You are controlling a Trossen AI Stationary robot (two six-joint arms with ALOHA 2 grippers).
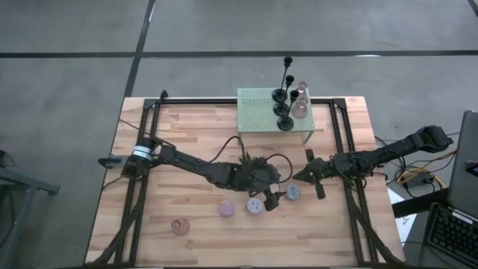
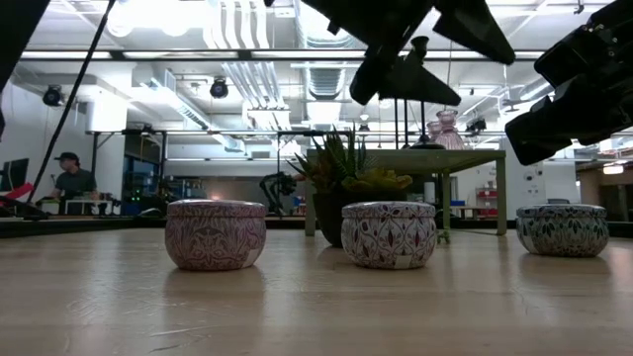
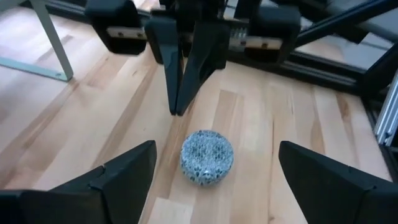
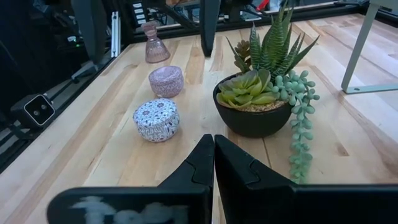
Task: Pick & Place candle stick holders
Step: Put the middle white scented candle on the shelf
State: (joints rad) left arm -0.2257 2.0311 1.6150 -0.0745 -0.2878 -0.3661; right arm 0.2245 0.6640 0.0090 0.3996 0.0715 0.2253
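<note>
This is a robotics lab or workshop inside a large industrial hall. Beyond the wooden worktop [image 2: 316, 297], the low view shows exposed ceiling ducts [image 2: 247, 79], pipes and strip lights. A person [image 2: 69, 178] sits far off at a desk. Beside the worktop, a keyboard [image 1: 452, 232] and loose cables [image 1: 414, 178] lie on the grey concrete floor [image 1: 67, 75].

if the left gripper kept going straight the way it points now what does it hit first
Probably the shut right gripper, which points back at the open left gripper. The blue holder sits lower, on the table; depth is hard to judge.
</note>
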